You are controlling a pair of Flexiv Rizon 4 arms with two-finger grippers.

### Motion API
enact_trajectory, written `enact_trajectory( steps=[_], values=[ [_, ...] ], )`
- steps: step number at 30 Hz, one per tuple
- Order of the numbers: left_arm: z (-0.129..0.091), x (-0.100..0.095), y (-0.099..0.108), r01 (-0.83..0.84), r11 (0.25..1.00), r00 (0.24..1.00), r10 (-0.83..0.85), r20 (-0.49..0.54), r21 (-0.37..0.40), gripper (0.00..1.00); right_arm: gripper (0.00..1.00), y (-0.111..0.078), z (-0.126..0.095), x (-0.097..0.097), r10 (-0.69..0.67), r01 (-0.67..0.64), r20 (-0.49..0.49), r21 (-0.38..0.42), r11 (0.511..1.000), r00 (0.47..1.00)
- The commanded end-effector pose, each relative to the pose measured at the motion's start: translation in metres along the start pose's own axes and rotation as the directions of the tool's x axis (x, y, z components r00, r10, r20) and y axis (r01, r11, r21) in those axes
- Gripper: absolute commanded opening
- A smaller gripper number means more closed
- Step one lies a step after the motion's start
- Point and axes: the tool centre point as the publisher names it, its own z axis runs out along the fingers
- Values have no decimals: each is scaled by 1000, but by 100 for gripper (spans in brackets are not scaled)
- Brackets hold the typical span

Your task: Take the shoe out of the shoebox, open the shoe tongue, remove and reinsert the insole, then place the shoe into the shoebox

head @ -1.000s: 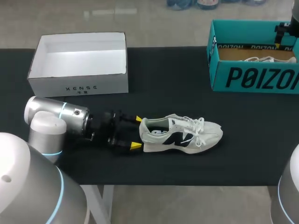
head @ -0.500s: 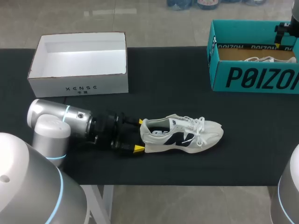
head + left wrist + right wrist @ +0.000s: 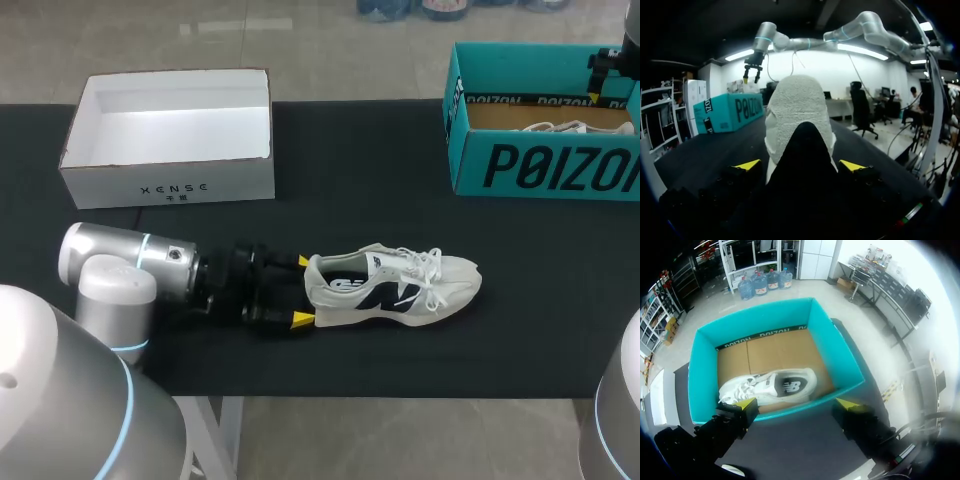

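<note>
The black table carries 2 boxes: an open white box toward the far left and an open teal shoebox at the far right. My left arm lies low across the near left of the table, pointing toward the middle. My right arm reaches over the teal shoebox.

The white shoe stands on its sole on the table near the middle, outside both boxes, heel toward the left arm and toe toward the right. A second shoe lies inside the teal shoebox on its brown floor.

The left gripper sits at the shoe's heel with its 2 yellow tips spread, 1 on each side; the jaws are released, flanking the heel without clamping it. The right gripper hangs above the teal shoebox, jaws released and holding nothing.
</note>
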Motion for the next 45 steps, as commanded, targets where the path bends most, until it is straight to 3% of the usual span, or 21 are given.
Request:
enact_trajectory(
  steps=[1,32,33,34,36,45],
  values=[
    [0,3,-2,6,1000,1000,-6,18,1,100,100,-1,0,0,0,0,0,-2,1000,1000],
    [11,7,0,31,999,998,-32,53,16,100,100,-1,0,0,0,0,0,-2,1000,1000],
    [11,8,2,36,999,998,-37,57,3,91,100,-1,0,0,0,0,0,-2,1000,1000],
    [11,7,3,39,999,997,-39,72,3,43,100,-1,0,0,0,0,0,-2,1000,1000],
    [11,7,4,49,999,997,-49,67,-4,0,100,-1,0,0,0,0,0,-2,1000,1000],
    [11,7,5,49,999,997,-49,67,-4,0,100,-1,0,0,0,0,0,-2,1000,1000]
  ],
)
